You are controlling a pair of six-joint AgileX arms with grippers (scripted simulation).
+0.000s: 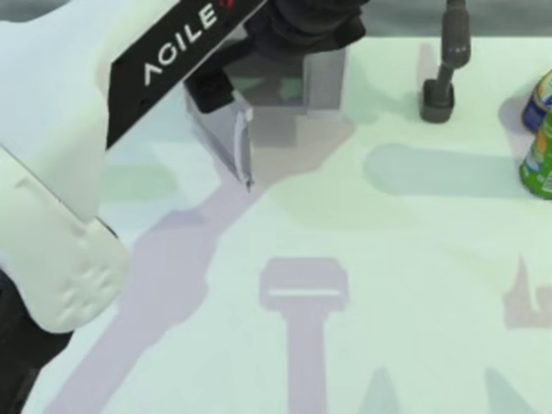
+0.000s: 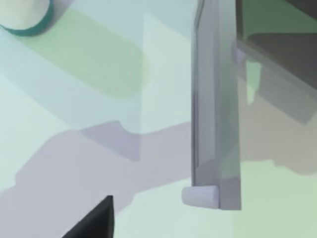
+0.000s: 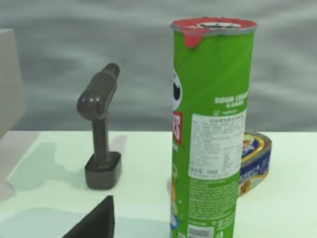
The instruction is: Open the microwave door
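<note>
Microwave: the microwave [image 1: 297, 82] sits at the far side of the table [image 1: 388, 259], left of centre in the top view, mostly hidden under the left arm.

Door: the microwave door [image 1: 233, 138] stands swung out from the box toward the near-left, seen nearly edge-on. In the left wrist view it is a tall thin panel [image 2: 215, 109] with the dark cavity open beside it.

Handle: the pale bar handle [image 2: 200, 197] shows end-on at the door's free edge.

Left gripper: the left arm reaches over the microwave, and its gripper [image 1: 211, 90] sits at the door's upper part. I cannot tell whether its fingers are apart or together; only one dark fingertip [image 2: 94, 220] shows in its wrist view, clear of the handle.

Right arm: parked off to the right. Its wrist view looks at a green crisps can [image 3: 213, 129], a flat tin [image 3: 255, 161] behind it and a dark drill-like tool [image 3: 101, 144]. Its fingers are not readable either.

Step in hand: by my reading, the swing itself, with the door already well off the front face.

Progress: seems late; the cavity is exposed.

Next move: judged from here, either carry the door a little farther round its hinge along the arc, or let go and lift away without knocking the panel shut.
</note>
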